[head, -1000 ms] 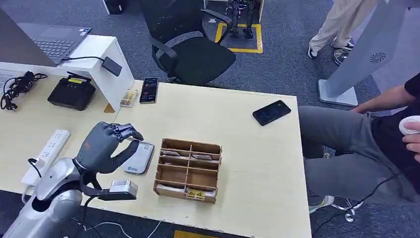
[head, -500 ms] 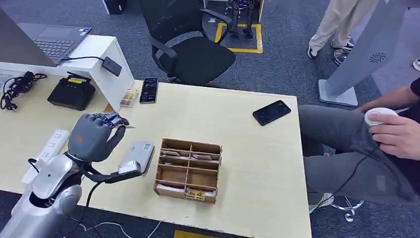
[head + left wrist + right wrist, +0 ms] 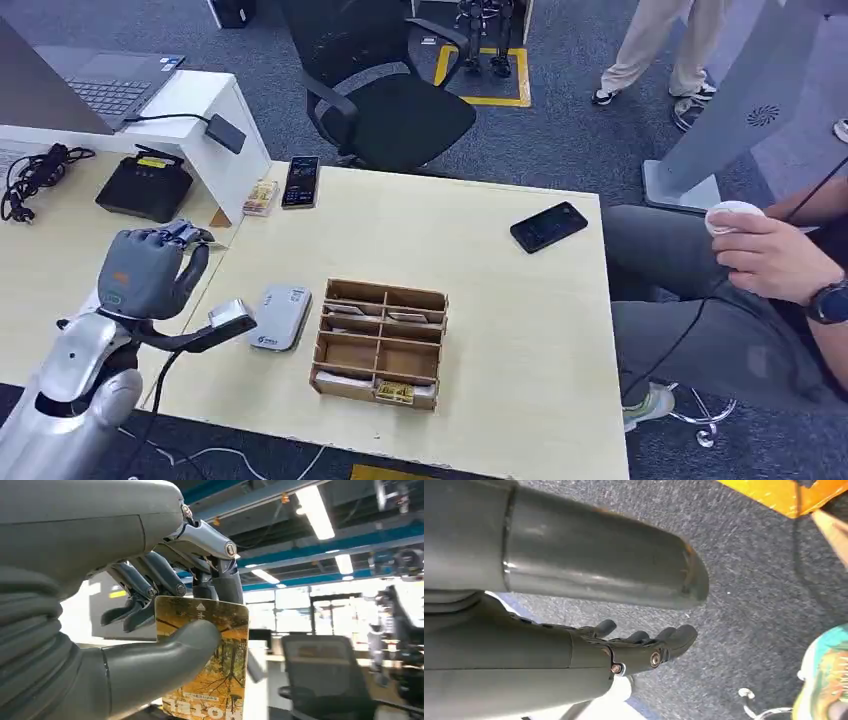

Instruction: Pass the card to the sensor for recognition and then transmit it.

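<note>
My left hand (image 3: 148, 272) is raised over the left part of the table, to the left of the grey card sensor (image 3: 280, 316). Between thumb and fingers it pinches a card (image 3: 210, 670) printed with yellow autumn trees, seen close in the left wrist view where the thumb (image 3: 165, 660) presses its face. The sensor lies flat on the table, left of the wooden card box (image 3: 380, 342). My right hand (image 3: 644, 647) hangs over the grey carpet with its fingers extended and nothing in them.
A black phone (image 3: 547, 226) lies at the table's far right, another phone (image 3: 301, 181) at the back. A white power strip and a black device (image 3: 146, 187) sit left. A seated person (image 3: 770, 260) on the right holds a white object. An office chair (image 3: 390, 100) stands behind.
My left hand has drawn back from over the sensor, moving left and slightly away with the card. The seated person's hand with the white object has risen.
</note>
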Robot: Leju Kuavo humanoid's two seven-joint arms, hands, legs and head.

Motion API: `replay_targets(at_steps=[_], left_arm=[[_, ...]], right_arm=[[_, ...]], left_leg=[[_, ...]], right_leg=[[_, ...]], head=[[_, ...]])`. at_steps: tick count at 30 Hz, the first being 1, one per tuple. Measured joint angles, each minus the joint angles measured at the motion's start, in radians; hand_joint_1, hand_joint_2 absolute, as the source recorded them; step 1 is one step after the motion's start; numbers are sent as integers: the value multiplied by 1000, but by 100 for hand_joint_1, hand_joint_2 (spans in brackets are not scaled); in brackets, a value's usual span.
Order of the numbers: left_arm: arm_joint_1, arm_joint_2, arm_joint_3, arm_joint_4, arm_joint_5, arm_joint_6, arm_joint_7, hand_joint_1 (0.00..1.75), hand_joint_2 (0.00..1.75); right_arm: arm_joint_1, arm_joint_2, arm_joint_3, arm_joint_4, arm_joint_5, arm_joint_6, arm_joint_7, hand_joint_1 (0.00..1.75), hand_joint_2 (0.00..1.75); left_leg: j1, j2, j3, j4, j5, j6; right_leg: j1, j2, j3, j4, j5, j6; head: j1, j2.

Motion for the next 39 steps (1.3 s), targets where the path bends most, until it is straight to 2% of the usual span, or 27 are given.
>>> replay_targets(at_steps=[8, 20, 33, 35, 39], left_arm=[[41, 2, 78, 8, 17, 2, -24, 175, 175], [49, 2, 122, 13, 19, 1, -31, 175, 175], [41, -11, 122, 45, 9, -8, -23, 175, 175], [6, -22, 113, 69, -5, -20, -19, 175, 175], [-91, -53, 41, 143, -56, -32, 22, 175, 175]], right_arm=[[-4, 13, 37, 3, 0, -11, 18, 0, 0], [-9, 15, 53, 5, -11, -12, 14, 0, 0], [1, 11, 52, 5, -35, -11, -4, 0, 0], [3, 3, 46, 5, -58, -8, -16, 0, 0], [12, -16, 26, 5, -84, 7, -46, 0, 0]], left_leg=[[0, 0, 0, 0, 0, 0], [0, 0, 0, 0, 0, 0], [0, 0, 1, 0, 0, 0], [0, -2, 0, 1, 0, 1], [-1, -3, 0, 1, 1, 1]], right_leg=[[0, 0, 0, 0, 0, 0], [0, 0, 0, 0, 0, 0], [0, 0, -1, -1, 0, 0], [0, -2, -1, -1, 0, 0], [0, -4, 1, -1, 1, 1]], head=[[0, 0], [0, 0], [0, 0], [0, 0], [0, 0]])
